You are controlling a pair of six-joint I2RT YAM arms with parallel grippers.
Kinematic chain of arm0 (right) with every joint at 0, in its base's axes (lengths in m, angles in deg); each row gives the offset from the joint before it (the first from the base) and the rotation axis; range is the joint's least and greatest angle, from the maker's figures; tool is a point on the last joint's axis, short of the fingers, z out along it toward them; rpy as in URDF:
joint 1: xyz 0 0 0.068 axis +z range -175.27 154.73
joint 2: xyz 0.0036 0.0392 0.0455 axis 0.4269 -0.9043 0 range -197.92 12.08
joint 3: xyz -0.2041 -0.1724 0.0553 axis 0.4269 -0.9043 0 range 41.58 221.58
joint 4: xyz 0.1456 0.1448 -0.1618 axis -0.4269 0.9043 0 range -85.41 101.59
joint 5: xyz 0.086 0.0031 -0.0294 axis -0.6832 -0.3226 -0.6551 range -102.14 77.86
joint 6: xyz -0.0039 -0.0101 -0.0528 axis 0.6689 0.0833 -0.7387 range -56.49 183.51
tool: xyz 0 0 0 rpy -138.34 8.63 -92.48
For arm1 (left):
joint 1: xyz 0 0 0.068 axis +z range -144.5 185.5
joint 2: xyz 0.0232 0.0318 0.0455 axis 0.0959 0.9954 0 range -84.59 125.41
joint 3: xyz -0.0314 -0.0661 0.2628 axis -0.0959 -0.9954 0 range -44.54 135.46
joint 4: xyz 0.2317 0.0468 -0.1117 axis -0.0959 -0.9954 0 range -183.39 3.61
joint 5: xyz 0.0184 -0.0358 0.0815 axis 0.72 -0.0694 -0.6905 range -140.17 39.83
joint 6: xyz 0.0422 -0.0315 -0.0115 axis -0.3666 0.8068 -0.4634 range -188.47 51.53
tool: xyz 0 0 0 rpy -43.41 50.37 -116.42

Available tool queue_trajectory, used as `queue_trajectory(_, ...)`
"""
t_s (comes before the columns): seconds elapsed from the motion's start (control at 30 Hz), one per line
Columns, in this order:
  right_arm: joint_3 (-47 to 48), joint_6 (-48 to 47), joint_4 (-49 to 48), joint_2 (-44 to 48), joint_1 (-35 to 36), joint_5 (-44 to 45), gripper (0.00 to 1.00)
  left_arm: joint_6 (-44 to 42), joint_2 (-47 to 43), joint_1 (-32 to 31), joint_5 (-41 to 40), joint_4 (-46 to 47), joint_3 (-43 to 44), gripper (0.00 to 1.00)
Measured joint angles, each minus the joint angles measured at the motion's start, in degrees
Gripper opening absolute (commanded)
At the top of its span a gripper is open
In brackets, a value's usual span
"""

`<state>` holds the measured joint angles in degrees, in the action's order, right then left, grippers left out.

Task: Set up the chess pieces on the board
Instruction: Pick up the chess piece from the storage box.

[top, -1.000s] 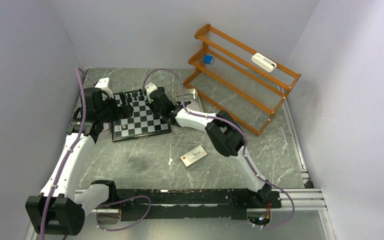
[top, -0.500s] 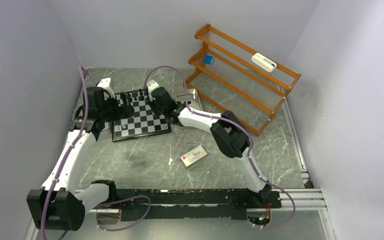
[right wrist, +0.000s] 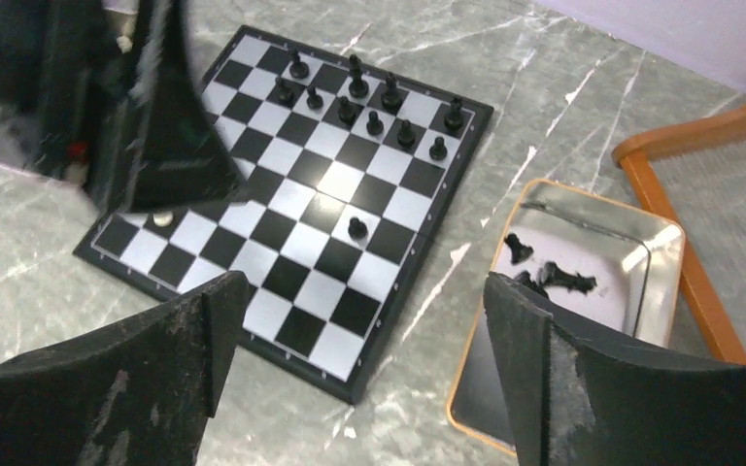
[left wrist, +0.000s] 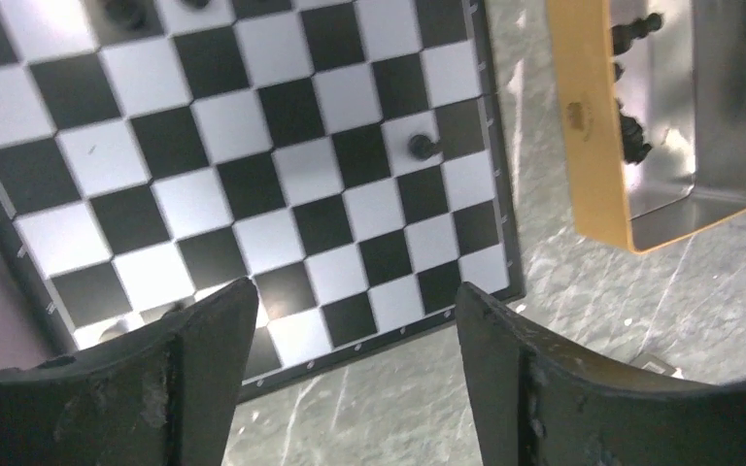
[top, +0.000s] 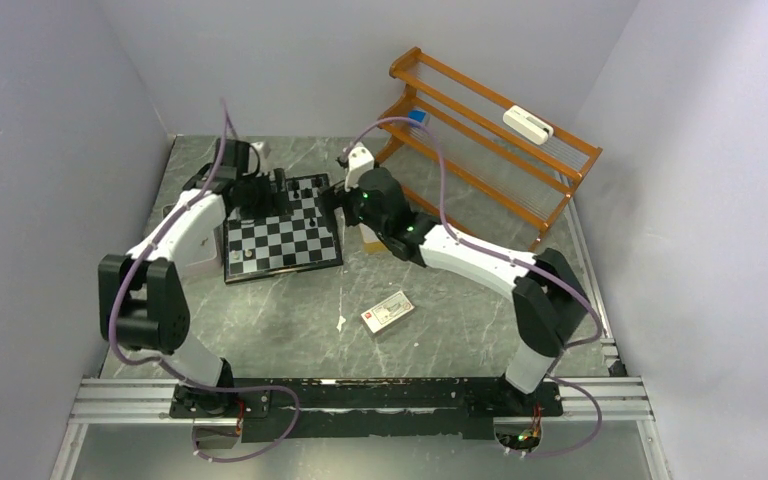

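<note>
On the marble table [top: 290, 320], left of centre, checkered board [top: 282, 235] lying flat, black chess pieces [right wrist: 369, 102] crowded on its far rows, lone pawn [right wrist: 356, 228] mid-board, a few more in tan-rimmed tin [right wrist: 612, 252] just beside, left gripper [left wrist: 350, 301] and right gripper [right wrist: 364, 291] both spread wide, empty.

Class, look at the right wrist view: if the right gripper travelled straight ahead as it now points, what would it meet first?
The right gripper would probably reach the left gripper first; depth is unclear.
</note>
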<state>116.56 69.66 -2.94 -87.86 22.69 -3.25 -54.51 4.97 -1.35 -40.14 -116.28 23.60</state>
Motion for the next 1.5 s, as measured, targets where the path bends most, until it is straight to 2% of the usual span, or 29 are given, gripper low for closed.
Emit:
queue_trajectory(0.07,-3.4,0.8,-0.4,3.1,0.0,-0.2,1.00,-0.3,3.1,-2.2,-0.7,-0.6,3.8,0.78)
queue_trajectory(0.13,-6.7,1.6,-0.9,5.9,0.1,-0.2,1.00,-0.3,6.3,-4.3,-1.7,-1.0,7.4,0.74)
queue_trajectory(0.3,-14.1,3.2,-1.9,12.7,0.1,0.2,1.00,-0.2,13.6,-8.3,-4.8,-2.0,13.8,0.55)
queue_trajectory(0.6,-21.3,4.6,-5.1,20.1,0.1,1.2,1.00,-0.2,20.2,-10.2,-7.2,-2.7,16.9,0.42)
queue_trajectory(0.93,-21.8,4.8,-6.3,20.1,0.1,1.7,1.00,-0.7,25.6,-11.0,-8.2,-3.1,19.7,0.38)
queue_trajectory(1.1,-22.2,4.8,-6.4,20.1,0.1,2.1,1.00,-1.0,26.2,-11.1,-8.5,-3.1,21.2,0.33)
queue_trajectory(1.5,-22.2,4.8,-6.4,20.2,0.1,2.3,1.00,-1.2,27.9,-11.4,-8.6,-3.3,22.1,0.32)
